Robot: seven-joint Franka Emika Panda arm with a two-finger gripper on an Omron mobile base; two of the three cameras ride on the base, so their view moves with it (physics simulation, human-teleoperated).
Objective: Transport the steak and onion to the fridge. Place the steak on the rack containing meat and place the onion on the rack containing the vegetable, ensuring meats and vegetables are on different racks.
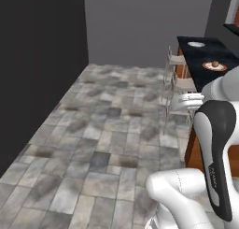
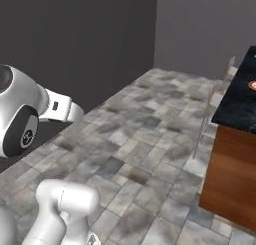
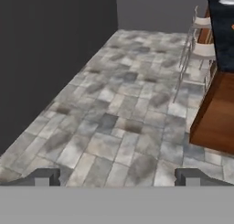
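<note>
The gripper [image 3: 117, 176] is hanging wide open, holding nothing, over the tiled floor [image 3: 119, 104]; the onion [image 1: 215, 63] is sitting on a plate [image 1: 206, 66] near the dark counter's [image 1: 205, 53] middle.

a tiled floor [image 1: 107, 130] is stretching ahead to a back wall [image 1: 140, 27], with a side wall [image 1: 37, 60] running along its left. an island counter [image 1: 205, 55] is standing at the right. a plate [image 1: 214, 66] is lying on the countertop, a small round item [image 1: 215, 63] sitting on it, and a second dish [image 1: 196, 44] is lying behind it. two stools [image 1: 179, 83] are standing on the floor just left of the counter.
</note>
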